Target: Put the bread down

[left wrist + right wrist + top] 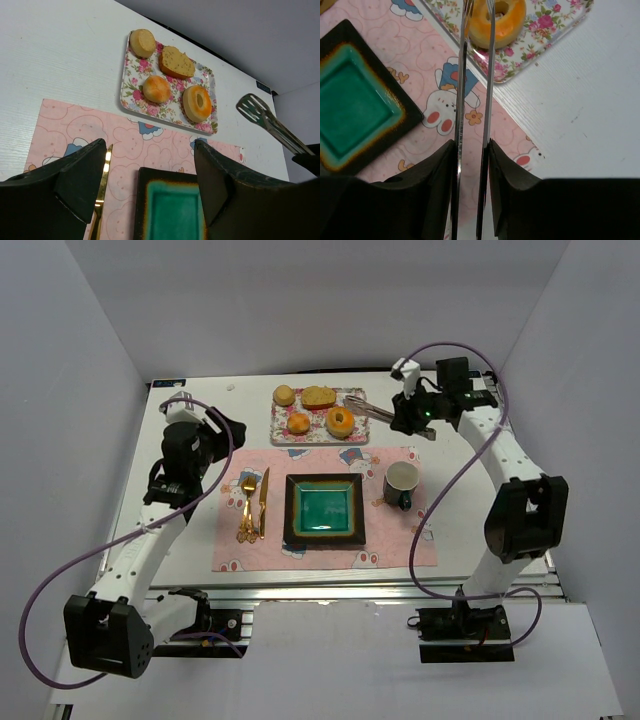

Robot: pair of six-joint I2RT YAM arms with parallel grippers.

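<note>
The right pincer (472,150) has its two dark fingers pressed against a pair of metal tongs (461,100), whose thin arms run straight up, slightly apart. Their far ends cross the left side of the ring-shaped bread (509,22), which lies on a flowered tray (540,37); contact there is unclear. At left, a teal square plate (350,100) sits on a pink cartoon placemat (445,55). The white desk (585,110) fills the right.
</note>
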